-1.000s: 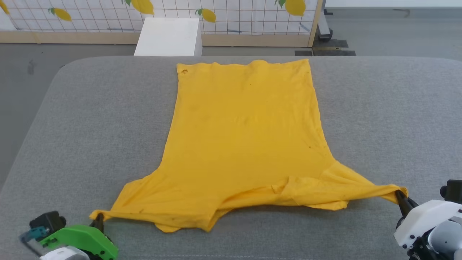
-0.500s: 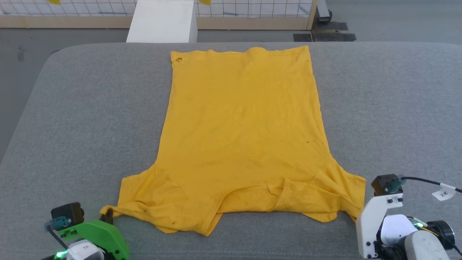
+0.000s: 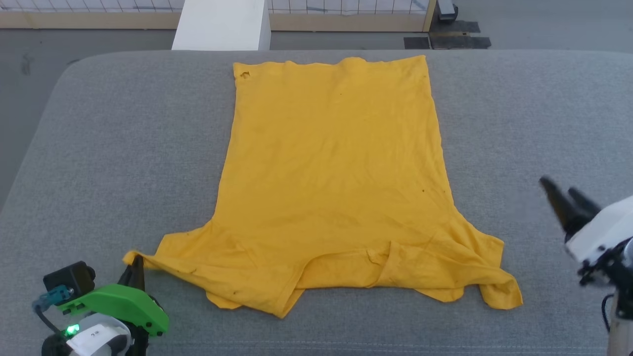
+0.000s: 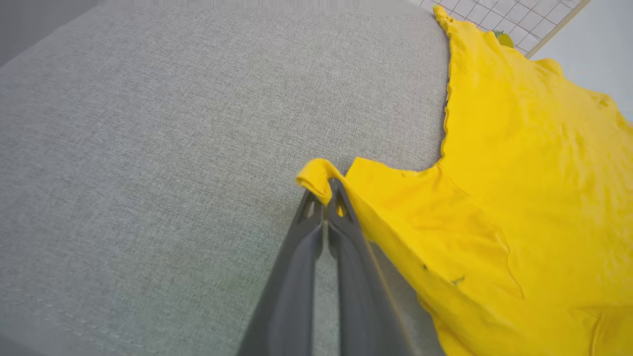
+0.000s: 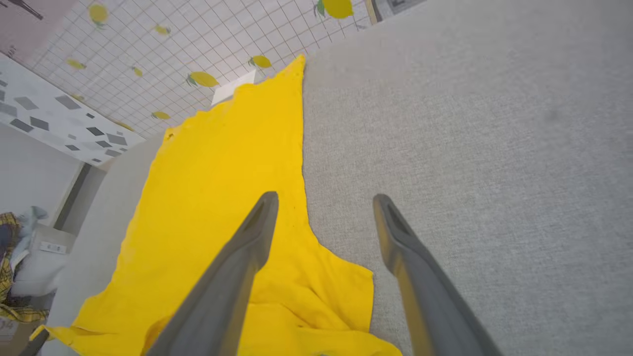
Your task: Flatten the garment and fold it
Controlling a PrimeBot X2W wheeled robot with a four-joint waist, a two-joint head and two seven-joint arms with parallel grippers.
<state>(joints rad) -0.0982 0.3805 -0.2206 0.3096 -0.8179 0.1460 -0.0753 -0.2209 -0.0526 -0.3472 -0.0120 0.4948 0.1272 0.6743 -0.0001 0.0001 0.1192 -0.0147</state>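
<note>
The left gripper [image 4: 324, 190] was clamped tight on the tip of one sleeve of the yellow garment [image 3: 336, 188]. The rest of the shirt lay spread plain side up, ahead of it and off to its right on the grey cushioned surface [image 3: 113, 148]. The right gripper [image 3: 559, 187] had its fingers wide apart, holding nothing, with the other sleeve lying rumpled off to its left, not touching.
</note>
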